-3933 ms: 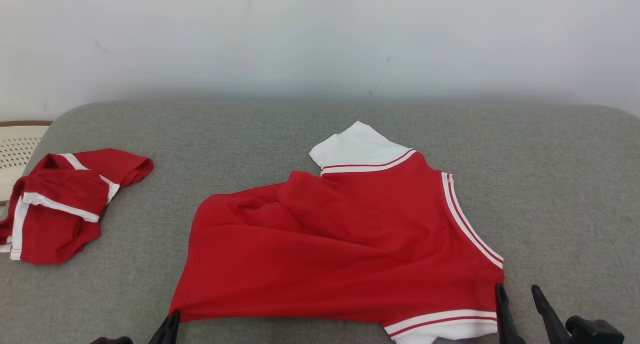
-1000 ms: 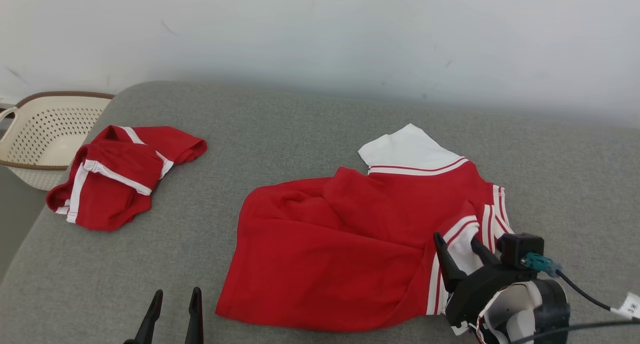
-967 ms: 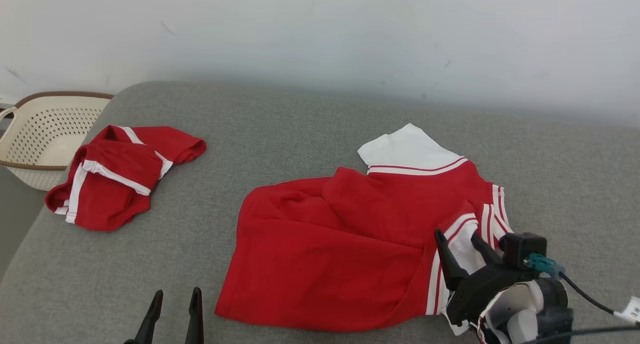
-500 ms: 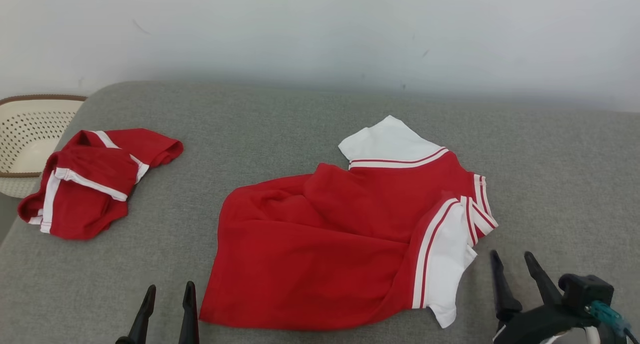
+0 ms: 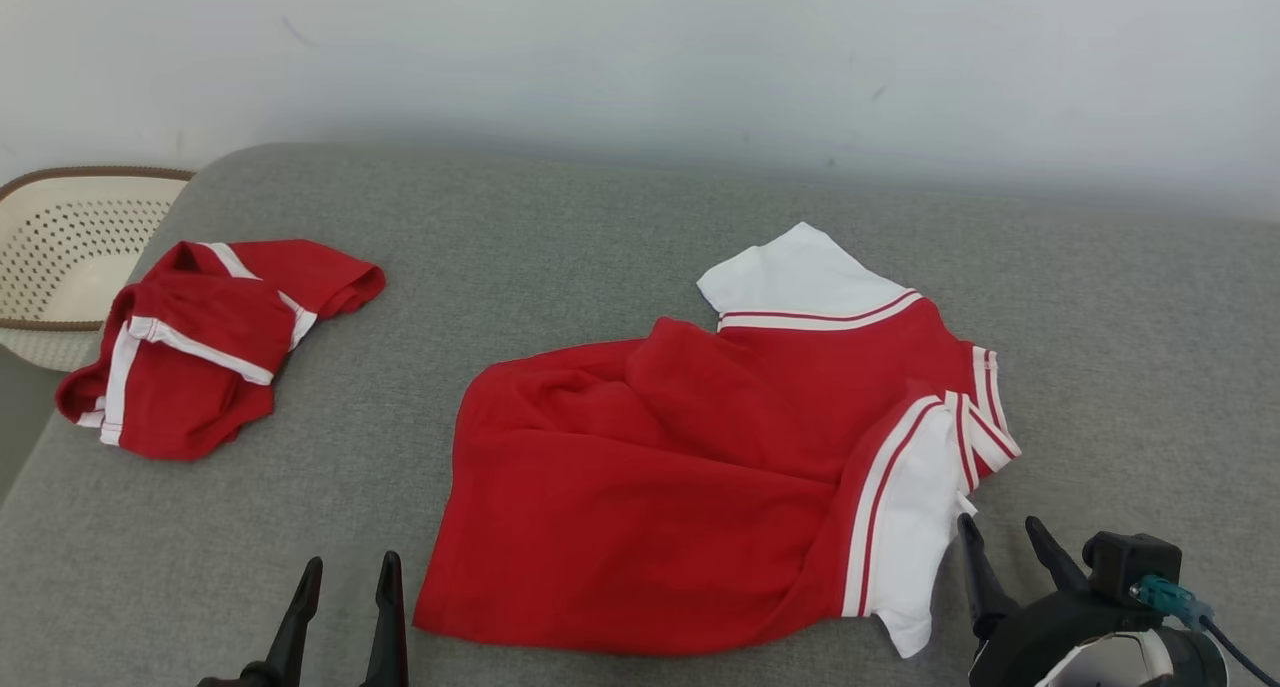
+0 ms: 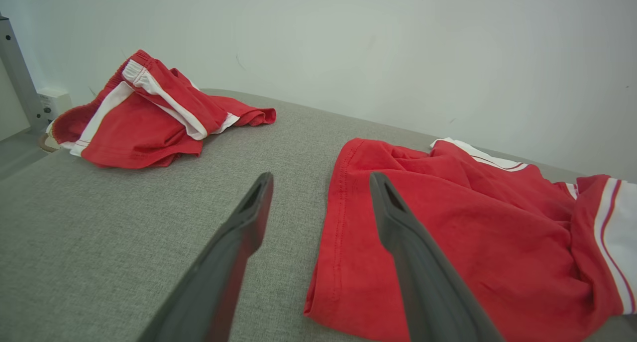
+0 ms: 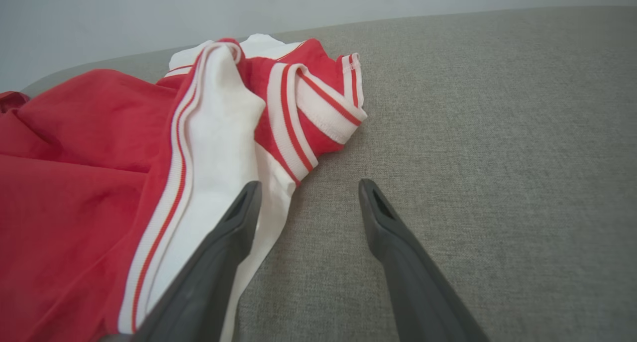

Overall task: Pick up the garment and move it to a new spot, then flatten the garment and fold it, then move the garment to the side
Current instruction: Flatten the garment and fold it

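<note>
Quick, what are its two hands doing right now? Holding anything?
Left hand: open, empty, near the red shirt hem.
Right hand: open, empty, close by the white sleeve.

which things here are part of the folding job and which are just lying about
In the job:
red shirt with white sleeves
left pincer, open
right pincer, open beside it
grey padded surface under it

Lying about:
bunched red-and-white garment at the left
cream perforated basket past the surface's edge
</note>
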